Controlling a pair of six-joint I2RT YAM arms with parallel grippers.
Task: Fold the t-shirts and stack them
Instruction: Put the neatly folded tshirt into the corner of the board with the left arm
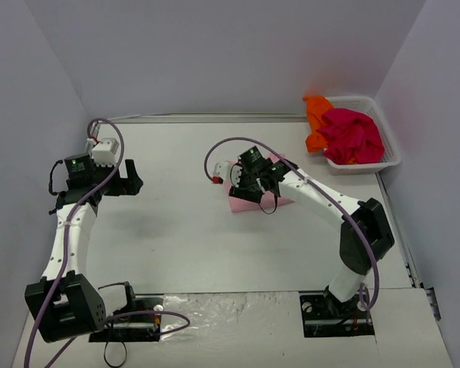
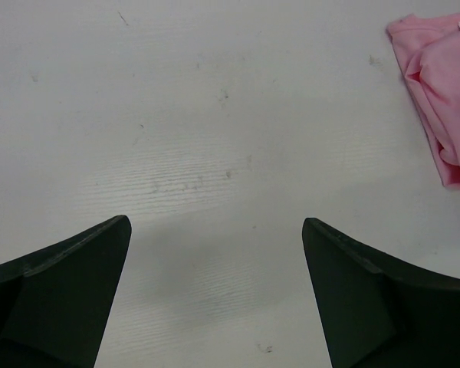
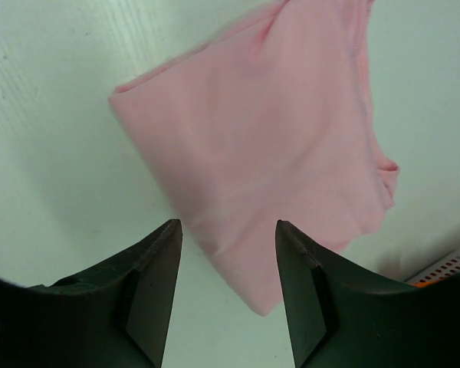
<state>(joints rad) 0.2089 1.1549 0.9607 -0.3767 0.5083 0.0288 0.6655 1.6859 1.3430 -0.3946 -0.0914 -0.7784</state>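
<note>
A folded light pink t-shirt (image 1: 241, 203) (image 3: 268, 115) lies mid-table, and its edge shows at the right of the left wrist view (image 2: 445, 92). My right gripper (image 1: 249, 184) (image 3: 228, 223) is moving well above the cloth. The jaws are open and the cloth lies below the gap, touching neither finger. Well away at the table's left, my left gripper (image 1: 130, 178) (image 2: 215, 220) is wide open over bare tabletop and holds nothing. A magenta-red t-shirt (image 1: 353, 134) and an orange t-shirt (image 1: 317, 111) are bunched in the basket.
The white mesh basket (image 1: 391, 146) stands at the back right corner against the wall; the orange cloth hangs over its left rim. White walls close in the table at the back and on both sides. Purple cables loop off both arms.
</note>
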